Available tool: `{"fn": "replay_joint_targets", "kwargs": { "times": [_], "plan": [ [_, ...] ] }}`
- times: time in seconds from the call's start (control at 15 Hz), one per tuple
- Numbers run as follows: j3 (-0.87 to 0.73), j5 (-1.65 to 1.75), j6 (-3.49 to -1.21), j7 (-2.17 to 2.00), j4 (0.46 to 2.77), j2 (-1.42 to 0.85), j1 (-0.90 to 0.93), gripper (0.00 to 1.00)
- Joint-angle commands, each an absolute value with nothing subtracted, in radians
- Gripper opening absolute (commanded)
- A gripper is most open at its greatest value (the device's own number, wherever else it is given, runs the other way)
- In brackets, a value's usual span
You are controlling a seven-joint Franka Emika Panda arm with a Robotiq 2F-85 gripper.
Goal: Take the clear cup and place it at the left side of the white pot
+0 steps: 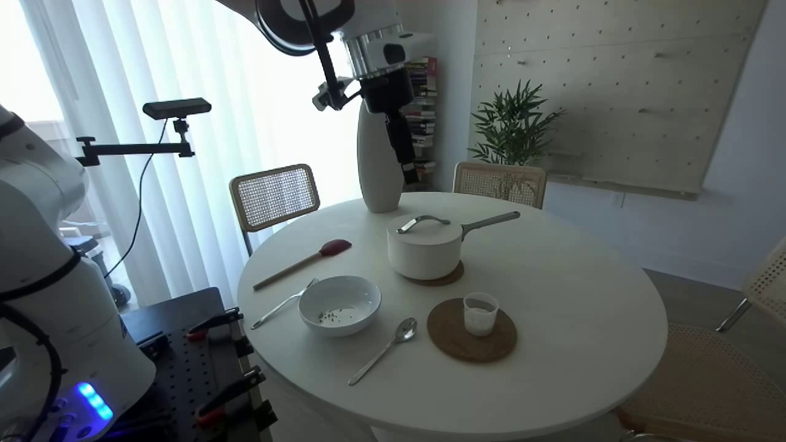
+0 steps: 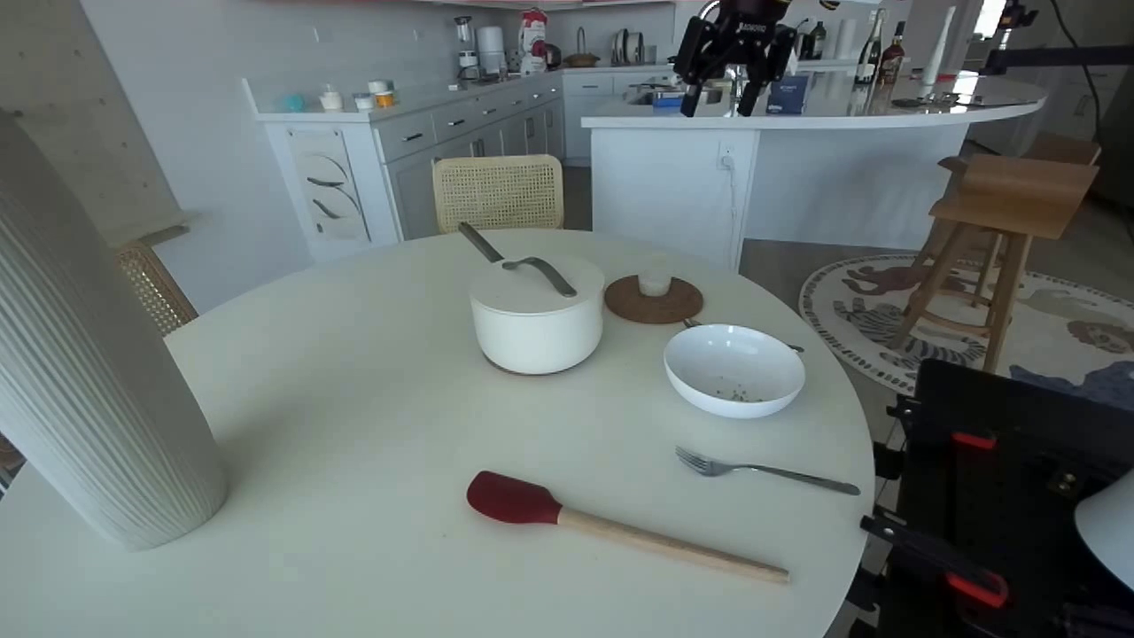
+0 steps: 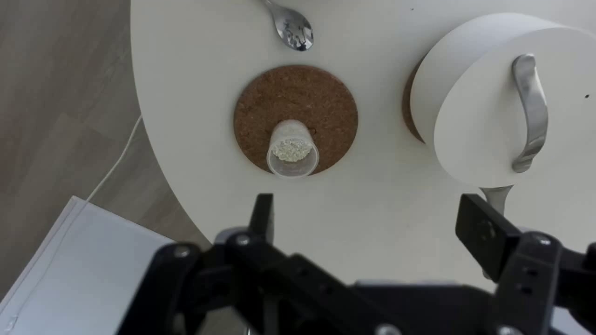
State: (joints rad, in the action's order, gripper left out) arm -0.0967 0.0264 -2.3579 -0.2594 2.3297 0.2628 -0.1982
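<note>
A clear cup is seen upright on a round cork mat, its pale grains revealed in the wrist view. Near it on the white counter, a lidded white pot is set on a second cork mat, with its long handle pointed away from a wide white bowl. The fingers are spread wide in the wrist view and, in both exterior views, are held raised well apart from the cup. A spoon is laid between the bowl and the cup's mat, while a fork is placed between the bowl and a red-headed spatula. Dark specks are scattered inside the bowl. A tall ribbed vase is stood near the counter's edge, on the far side of the pot from the cup. In both exterior views, cane-backed chairs are placed around the counter.
</note>
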Motion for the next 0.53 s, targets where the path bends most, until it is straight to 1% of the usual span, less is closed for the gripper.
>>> {"fn": "replay_joint_targets", "kwargs": {
  "times": [0.0,0.47],
  "plan": [
    [-0.122,0.012,-2.382,-0.286,2.265,0.168,-0.206,1.0],
    [-0.195,-0.048,-2.424,-0.241,2.197,0.02,-0.212,1.0]
  ]
}}
